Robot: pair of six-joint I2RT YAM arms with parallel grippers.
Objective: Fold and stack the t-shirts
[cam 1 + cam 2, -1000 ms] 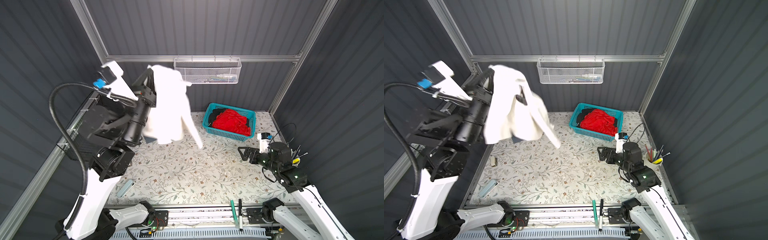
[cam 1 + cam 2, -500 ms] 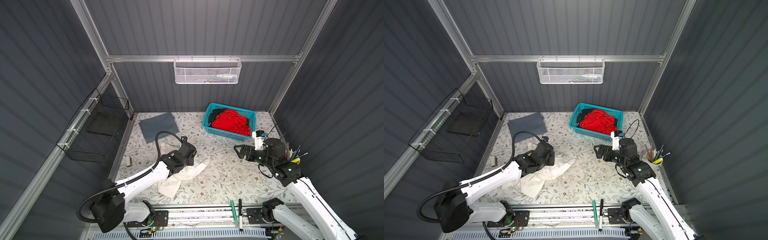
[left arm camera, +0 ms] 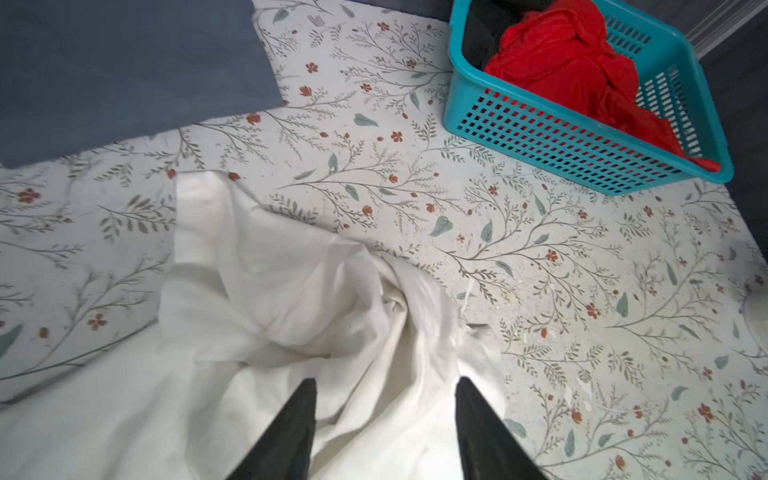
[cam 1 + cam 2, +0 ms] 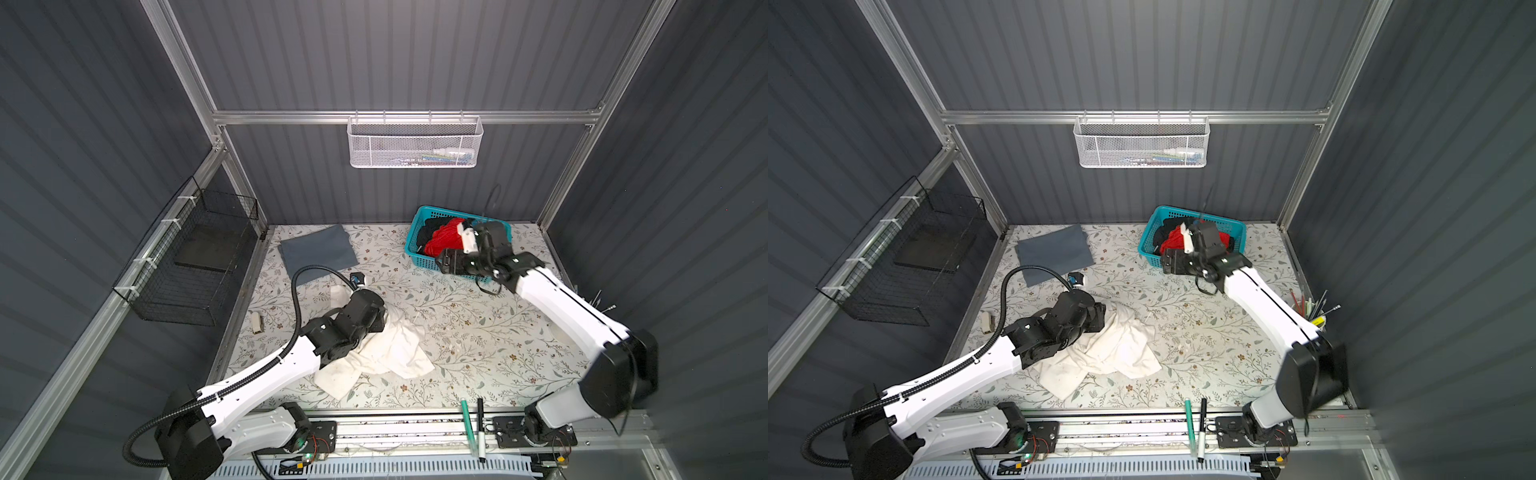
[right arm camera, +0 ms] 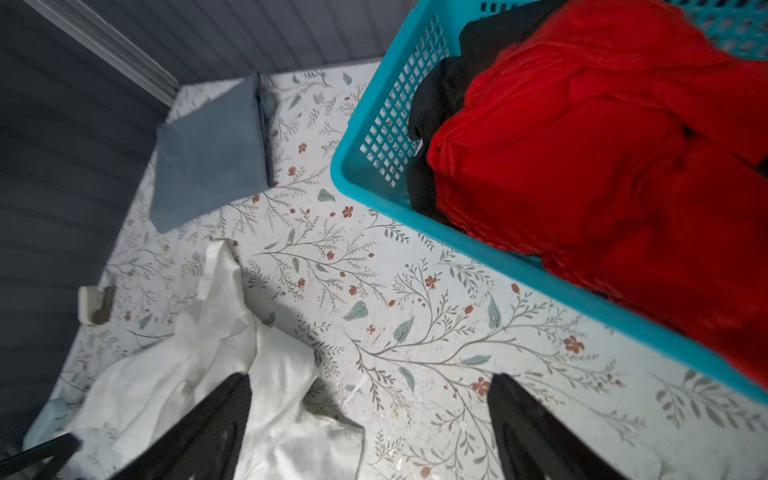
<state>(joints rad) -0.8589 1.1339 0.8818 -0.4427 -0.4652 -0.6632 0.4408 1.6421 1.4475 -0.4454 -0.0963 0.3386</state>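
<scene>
**Shirt heap beneath left jaws, right arm at basket**

Top views: the crumpled off-white cloth t-shirt (image 4: 390,349) lies on the floral-patterned table covering (image 4: 457,324), front-left of centre. It has no clear long axis. One narrow strip trails toward the folded slate-grey t-shirt (image 4: 318,251) in the far-left corner. At the back, right of centre, a teal plastic lattice basket (image 4: 415,245) holds a bright red t-shirt (image 4: 442,243) and a black t-shirt (image 4: 428,232). The left arm hangs over the heap's edge. The right arm is beside the basket, well apart from the heap.

Left wrist view: the left gripper (image 3: 386,379) has its jaws parted with nothing pinched. Off-white folds lie directly under and ahead of them.

Right wrist view: the right gripper (image 5: 370,376) is spread wide and empty. The heap lies toward one finger, the basket toward the other.

Judgement: the left arm is nearer for spreading the shirt.

Writing: none legible.
</scene>
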